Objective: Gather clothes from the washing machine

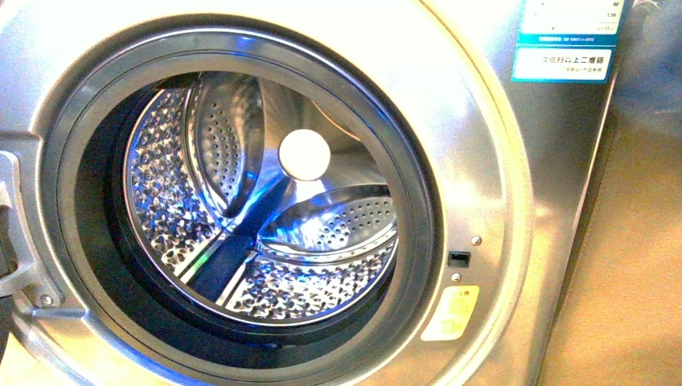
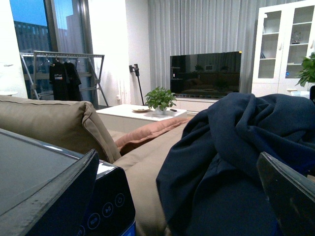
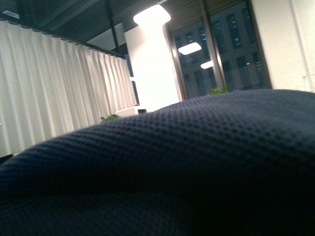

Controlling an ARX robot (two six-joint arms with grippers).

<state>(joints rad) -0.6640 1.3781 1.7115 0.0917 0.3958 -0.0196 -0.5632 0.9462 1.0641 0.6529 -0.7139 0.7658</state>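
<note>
While the front view is filled by the grey washing machine [image 1: 499, 161], its round mouth stands open on the perforated steel drum [image 1: 185, 161] with its shiny ribs and white hub. A yellow sticker [image 1: 450, 314] and a blue-white label [image 1: 563, 60] sit on the front panel.

From the left wrist, the left gripper [image 2: 177, 162] has its two dark fingers [image 2: 290, 196] spread wide. The clothes [image 2: 236, 147], a dark navy heap, lie between and beyond them, close to one finger and apart from the other, not pinched. A beige sofa [image 2: 59, 123] is just beside the heap, and a black panel [image 2: 108, 206] with round touch icons shows under the other finger.

From the right wrist, the clothes fill the lower picture right against the lens. The right gripper's fingers are hidden, so I cannot tell how they stand. A white curtain [image 3: 59, 88] hangs beyond.
</note>
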